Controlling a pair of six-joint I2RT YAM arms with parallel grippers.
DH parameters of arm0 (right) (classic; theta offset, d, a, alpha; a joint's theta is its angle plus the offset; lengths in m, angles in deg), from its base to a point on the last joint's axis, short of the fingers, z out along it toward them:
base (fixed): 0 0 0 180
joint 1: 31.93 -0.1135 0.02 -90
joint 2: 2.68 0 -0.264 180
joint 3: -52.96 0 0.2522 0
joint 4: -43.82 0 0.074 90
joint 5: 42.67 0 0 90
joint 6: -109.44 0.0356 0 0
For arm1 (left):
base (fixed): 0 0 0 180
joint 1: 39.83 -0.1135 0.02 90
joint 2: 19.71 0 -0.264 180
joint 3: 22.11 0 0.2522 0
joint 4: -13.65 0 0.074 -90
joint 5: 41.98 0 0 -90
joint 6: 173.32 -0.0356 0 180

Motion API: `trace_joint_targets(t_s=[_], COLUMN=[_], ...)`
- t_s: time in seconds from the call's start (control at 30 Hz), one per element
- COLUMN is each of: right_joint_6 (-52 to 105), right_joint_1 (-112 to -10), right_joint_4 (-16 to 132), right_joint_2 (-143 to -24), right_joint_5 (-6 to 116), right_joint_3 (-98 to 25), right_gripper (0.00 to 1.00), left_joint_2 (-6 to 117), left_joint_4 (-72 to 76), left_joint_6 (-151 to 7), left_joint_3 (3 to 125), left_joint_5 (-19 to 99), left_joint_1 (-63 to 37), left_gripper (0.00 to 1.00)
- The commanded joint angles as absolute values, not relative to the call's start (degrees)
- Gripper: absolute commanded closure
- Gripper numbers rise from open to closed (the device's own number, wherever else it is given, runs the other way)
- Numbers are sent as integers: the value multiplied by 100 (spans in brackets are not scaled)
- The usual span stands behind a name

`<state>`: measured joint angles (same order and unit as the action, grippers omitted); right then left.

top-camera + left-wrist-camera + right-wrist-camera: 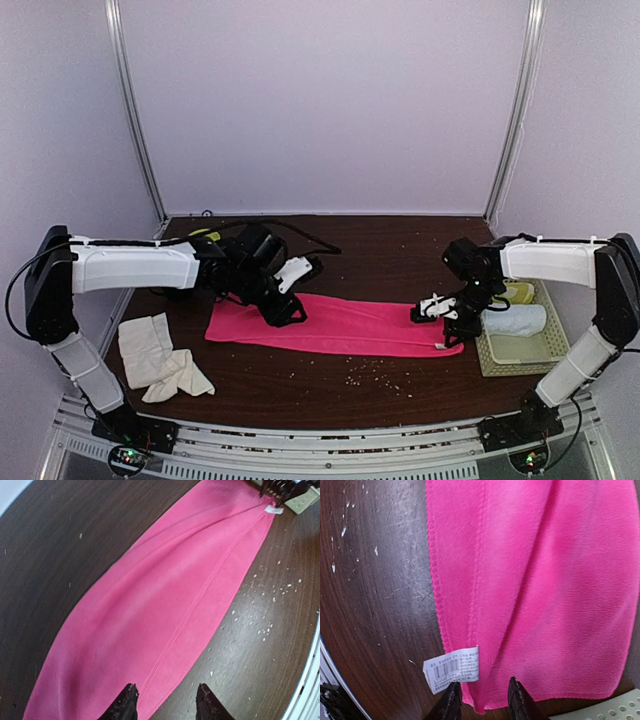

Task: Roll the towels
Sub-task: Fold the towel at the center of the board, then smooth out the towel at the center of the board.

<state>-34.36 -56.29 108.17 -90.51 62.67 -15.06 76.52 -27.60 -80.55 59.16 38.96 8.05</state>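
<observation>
A bright pink towel (360,325) lies flat on the dark table, folded into a long strip. My left gripper (285,315) hovers over its left end; in the left wrist view this gripper (166,705) is open, its fingers straddling the near long edge of the pink towel (165,595). My right gripper (447,335) is at the strip's right end. In the right wrist view it (485,704) is open, with the pink towel's (545,580) corner between the fingers, beside a white label (452,669). The cream towel (155,350) lies crumpled at the front left.
A pale green tray (520,352) at the right holds a white towel roll (515,320) and a yellow-green roll (520,292). Pale crumbs (375,372) are scattered in front of the pink towel. The metal rail runs along the near table edge.
</observation>
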Motion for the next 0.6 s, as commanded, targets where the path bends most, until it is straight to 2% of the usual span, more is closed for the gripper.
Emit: trace_joint_targets(t_s=[0.0, 0.17, 0.2, 0.27, 0.3, 0.43, 0.57], right_joint_6=[-3364, -3304, -3250, -3193, -3178, -3078, -3070], right_joint_1=[-5689, -5687, -5688, -5689, -5689, -5682, -5672], right_joint_4=[10783, 10711, 10623, 10493, 10468, 10354, 10478], right_joint_2=[-9160, -9020, -8987, -8954, -8952, -8898, -8693], right_joint_5=[6184, 6181, 6126, 6063, 6050, 5970, 6107], right_joint_3=[-1269, -1153, -1111, -1064, -1056, -1084, -1225], right_gripper=[66, 66, 67, 68, 71, 92, 99], left_joint_2=[7421, 7769, 7856, 7982, 8045, 8195, 8411], left_joint_4=[-882, 50, 175, 446, 646, 1223, 1514], left_joint_6=[-8946, -9486, -9522, -9540, -9538, -9681, -10147], left_joint_3=[5415, 5327, 5327, 5283, 5258, 5122, 5115], left_joint_5=[4215, 4249, 4300, 4328, 4324, 4216, 4063], left_joint_1=[1046, 1403, 1458, 1505, 1522, 1592, 1772], left_gripper=[57, 55, 51, 51, 52, 56, 59])
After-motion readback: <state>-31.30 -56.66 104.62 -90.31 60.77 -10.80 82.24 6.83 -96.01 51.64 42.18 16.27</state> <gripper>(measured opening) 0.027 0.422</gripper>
